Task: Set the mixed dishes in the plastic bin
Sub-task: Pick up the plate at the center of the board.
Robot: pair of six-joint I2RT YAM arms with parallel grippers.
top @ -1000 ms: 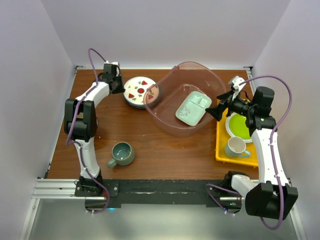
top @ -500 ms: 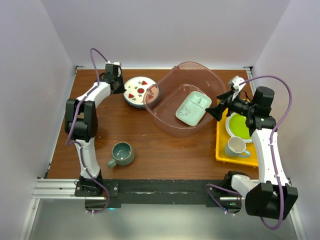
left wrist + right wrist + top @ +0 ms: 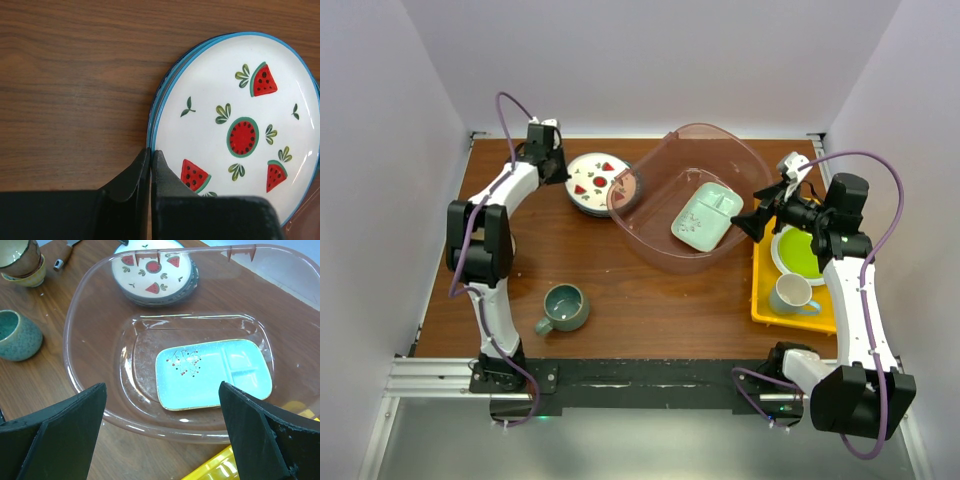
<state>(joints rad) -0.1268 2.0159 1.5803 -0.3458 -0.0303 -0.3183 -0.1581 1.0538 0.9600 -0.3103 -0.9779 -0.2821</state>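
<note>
A stack of plates (image 3: 598,184) topped by a white watermelon plate (image 3: 240,125) lies left of the plastic bin (image 3: 655,250). My left gripper (image 3: 558,170) sits at the stack's left edge, its jaws pressed together (image 3: 150,151) with the top plate's blue rim running between the tips. A mint squarish dish (image 3: 707,216) (image 3: 215,372) lies inside the bin (image 3: 80,315). My right gripper (image 3: 745,222) hangs open (image 3: 162,390) over the bin's near right rim, holding nothing. A grey-teal mug (image 3: 564,307) (image 3: 17,335) stands upright at the front left.
A yellow tray (image 3: 760,295) at the right carries a lime-green plate (image 3: 800,255) and a white mug (image 3: 792,293). Stacked bowls (image 3: 22,260) stand on the table's left side, behind the left arm in the top view. White walls close in the table.
The left gripper's jaws have closed on the top plate's rim. The left arm and the top plate shifted very slightly; the right arm and the other dishes have not moved.
</note>
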